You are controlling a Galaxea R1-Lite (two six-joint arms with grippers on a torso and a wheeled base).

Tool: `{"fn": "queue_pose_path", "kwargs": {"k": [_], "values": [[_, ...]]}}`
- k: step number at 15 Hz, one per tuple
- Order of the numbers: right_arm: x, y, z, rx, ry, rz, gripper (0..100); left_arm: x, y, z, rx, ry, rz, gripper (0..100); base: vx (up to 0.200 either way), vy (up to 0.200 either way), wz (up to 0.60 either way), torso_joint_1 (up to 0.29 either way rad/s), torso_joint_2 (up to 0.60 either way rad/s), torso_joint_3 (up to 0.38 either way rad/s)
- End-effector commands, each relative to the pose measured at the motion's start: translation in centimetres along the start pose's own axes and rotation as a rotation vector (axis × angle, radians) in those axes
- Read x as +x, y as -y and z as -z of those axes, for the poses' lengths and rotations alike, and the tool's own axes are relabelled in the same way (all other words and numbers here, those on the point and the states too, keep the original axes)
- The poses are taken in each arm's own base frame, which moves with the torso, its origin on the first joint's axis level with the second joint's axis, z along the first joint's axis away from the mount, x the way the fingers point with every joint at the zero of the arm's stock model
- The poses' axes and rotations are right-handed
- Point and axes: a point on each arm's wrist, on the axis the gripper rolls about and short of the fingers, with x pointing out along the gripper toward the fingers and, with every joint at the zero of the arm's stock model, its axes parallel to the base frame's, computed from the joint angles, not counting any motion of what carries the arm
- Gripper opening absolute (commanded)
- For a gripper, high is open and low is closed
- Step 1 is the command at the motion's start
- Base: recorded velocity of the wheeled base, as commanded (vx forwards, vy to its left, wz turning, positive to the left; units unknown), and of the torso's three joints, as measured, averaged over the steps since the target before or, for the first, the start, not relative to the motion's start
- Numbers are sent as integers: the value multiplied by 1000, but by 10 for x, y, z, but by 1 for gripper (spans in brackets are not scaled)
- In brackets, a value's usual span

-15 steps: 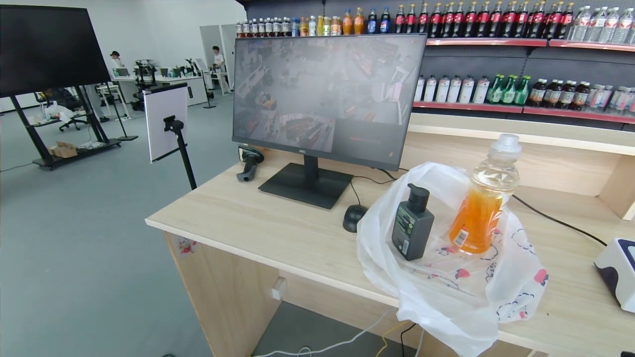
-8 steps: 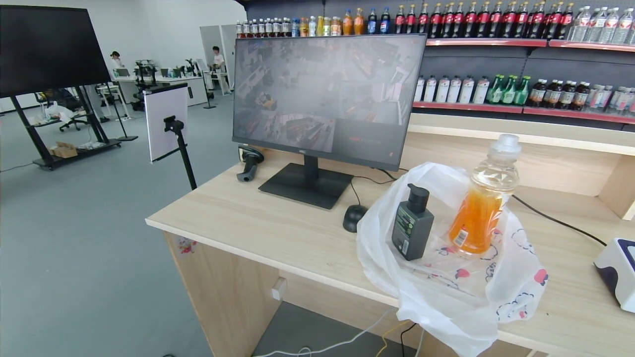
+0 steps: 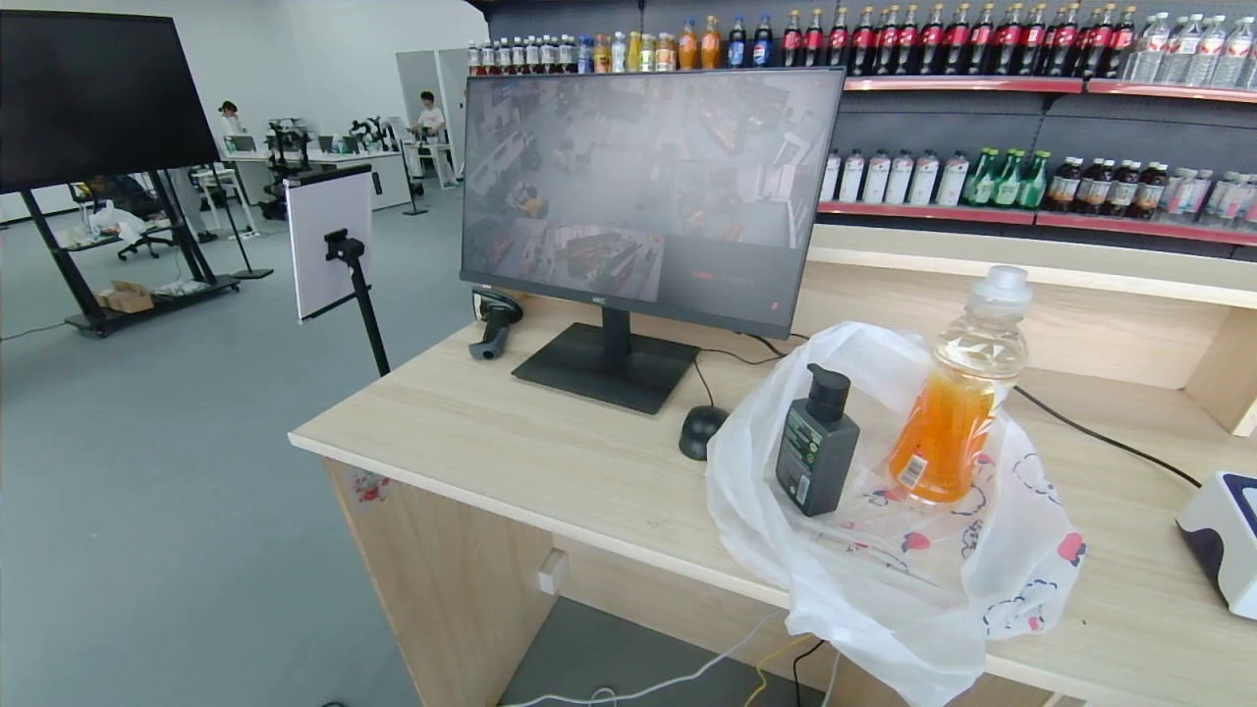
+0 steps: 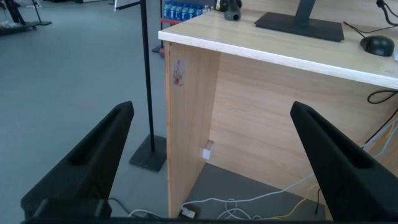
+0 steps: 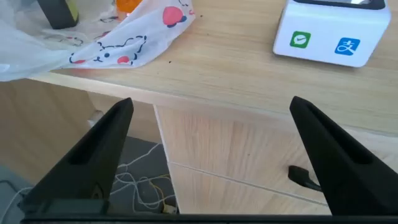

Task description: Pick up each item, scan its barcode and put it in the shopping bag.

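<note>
A white plastic shopping bag (image 3: 913,550) with red and black prints lies spread open on the wooden counter (image 3: 550,462). Inside it stand a dark grey pump bottle (image 3: 817,447) and an orange drink bottle (image 3: 957,393) with a white cap. A black handheld barcode scanner (image 3: 493,324) rests at the counter's far left, beside the monitor. My left gripper (image 4: 211,155) hangs open just above counter height, facing the counter's left side panel. My right gripper (image 5: 211,155) is open too, just above counter height before the counter front, with the bag ahead to the left.
A black monitor (image 3: 648,196) on its stand and a black mouse (image 3: 701,430) occupy the counter's middle. A white payment box (image 3: 1223,540) sits at the right end, also seen as the white box (image 5: 336,31). Cables hang under the counter. Drink shelves (image 3: 982,88) line the back.
</note>
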Motion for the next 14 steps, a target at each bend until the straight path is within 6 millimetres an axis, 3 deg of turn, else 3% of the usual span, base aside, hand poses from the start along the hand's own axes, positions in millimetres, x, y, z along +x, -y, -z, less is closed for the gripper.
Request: {"fn": "queue_pose_path", "kwargs": {"k": [1,3,13,14], "values": [[-12,1,4,35,146,44,100,0,0,0,-1,1,0,100,0,0,0,0,0,0],[-12,1,7,36,152,15,100,0,0,0,0,1,0,100,0,0,0,0,0,0],[-10,-1,10,54,143,-39,100,0,0,0,-3,1,0,100,-200,0,0,4,2,4],[-10,-1,10,54,143,-40,100,0,0,0,-1,1,0,100,-200,0,-600,2,-2,2]]}}
